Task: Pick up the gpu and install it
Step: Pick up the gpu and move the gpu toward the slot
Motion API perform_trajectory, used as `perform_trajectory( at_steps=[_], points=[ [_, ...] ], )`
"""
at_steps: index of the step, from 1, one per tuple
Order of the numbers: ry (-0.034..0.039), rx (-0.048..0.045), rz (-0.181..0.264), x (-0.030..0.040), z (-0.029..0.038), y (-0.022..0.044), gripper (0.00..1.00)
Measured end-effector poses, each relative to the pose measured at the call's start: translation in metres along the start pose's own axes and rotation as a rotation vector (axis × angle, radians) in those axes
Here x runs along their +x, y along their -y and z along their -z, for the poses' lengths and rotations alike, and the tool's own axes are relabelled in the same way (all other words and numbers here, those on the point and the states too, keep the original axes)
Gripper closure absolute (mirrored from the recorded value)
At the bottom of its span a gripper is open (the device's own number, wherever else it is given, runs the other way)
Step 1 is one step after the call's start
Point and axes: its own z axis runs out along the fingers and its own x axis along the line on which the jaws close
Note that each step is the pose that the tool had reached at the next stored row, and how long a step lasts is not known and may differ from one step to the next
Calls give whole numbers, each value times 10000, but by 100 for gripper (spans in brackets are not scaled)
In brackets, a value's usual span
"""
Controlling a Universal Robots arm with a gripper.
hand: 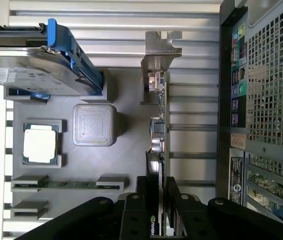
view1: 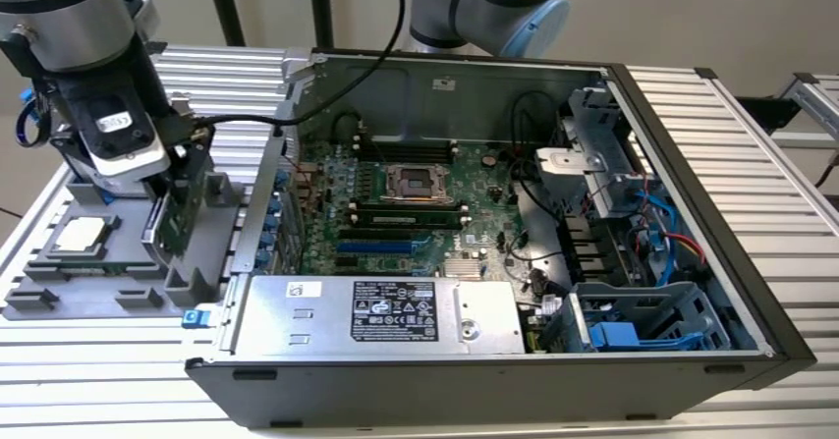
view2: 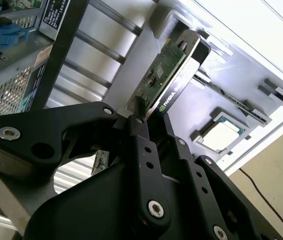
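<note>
Likely light, thin and stiff, to judge by the gpu, but fragile: bare green board on one face, black shroud on the other, silver bracket at one end. Best gripped across the two flat faces near the upper edge, square and gently, clear of the small parts on the board.

Found standing on edge in a slot of the gray tray, on the slatted bench just beside the open computer case, at the exterior view's left. Hard to tell whether lifted clear of the slot.

Drawn narrow, in both wrist views, with the fingers flanking the card's upper edge, one against each face, apparently pinching it.
</note>
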Motion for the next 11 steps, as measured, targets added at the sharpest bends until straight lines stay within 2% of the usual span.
perform_trajectory(
  at_steps=[11],
  points=[
    [-1,1,1,0,93,-7,100]
  ],
)
